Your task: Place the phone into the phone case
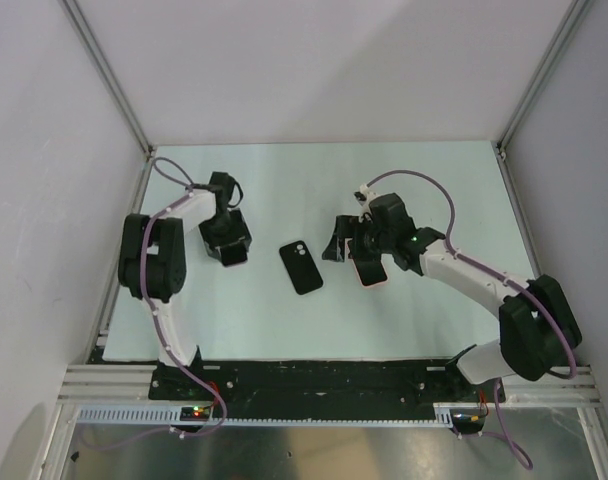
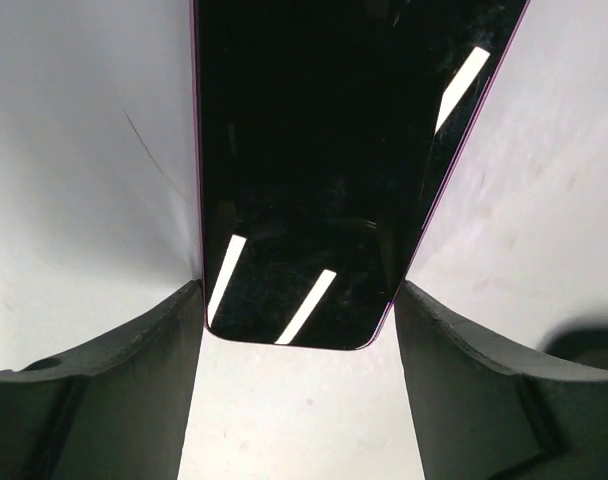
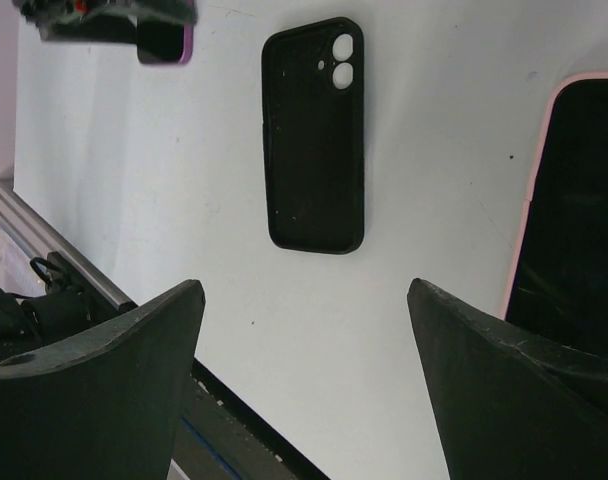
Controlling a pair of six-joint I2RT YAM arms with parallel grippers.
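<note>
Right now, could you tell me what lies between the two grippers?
The empty black case lies flat between them, as the top view shows.

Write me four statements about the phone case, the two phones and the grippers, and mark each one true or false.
1. The black phone case lies flat on the table between the two arms. True.
2. A phone is already seated in the case. False: the case is empty, and the pale table shows through its camera cut-outs.
3. The left gripper has its fingers against both long edges of the purple-edged phone. True.
4. The right gripper is clamped on the pink-edged phone. False: its jaws stand wide open with only bare table between them, and that phone lies off to one side, outside the gap.
</note>
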